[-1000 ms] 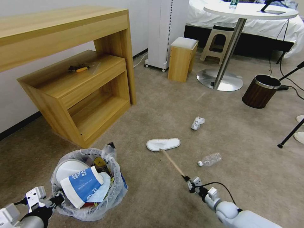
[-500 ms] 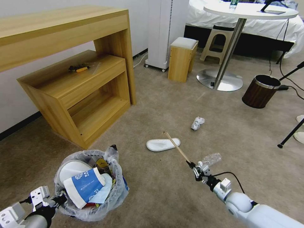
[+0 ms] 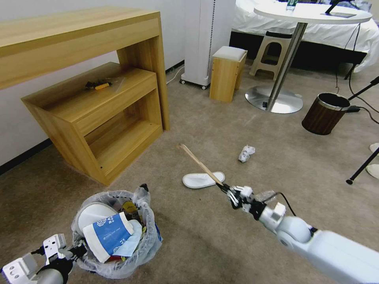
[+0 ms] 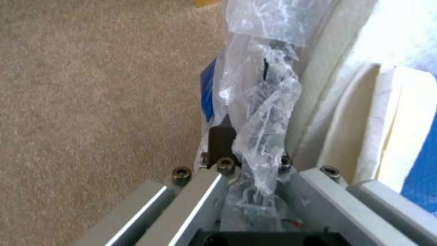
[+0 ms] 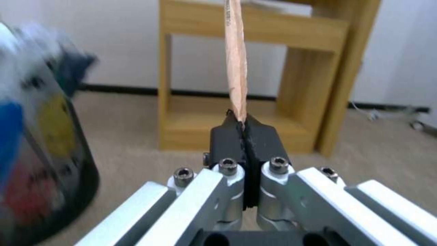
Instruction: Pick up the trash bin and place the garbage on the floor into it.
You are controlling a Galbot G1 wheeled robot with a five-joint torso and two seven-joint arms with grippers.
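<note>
Head view: right tool (image 3: pixel 222 187) outstretched, stick (image 3: pixel 199 164) aloft

Both grippers — left gripper (image 3: pixel 77 249), right gripper (image 3: pixel 222 187) — clamped

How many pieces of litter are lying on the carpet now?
3. A white slipper lies at the centre, a white wad beyond it, and a clear bottle sits partly hidden behind the right gripper. More may be hidden.

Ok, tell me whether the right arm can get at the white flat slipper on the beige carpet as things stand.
Probably not yet. The right gripper hangs near the white flat slipper with bare carpet around it, but its jaws are shut on the long wooden stick, so they are not free to take it.
</note>
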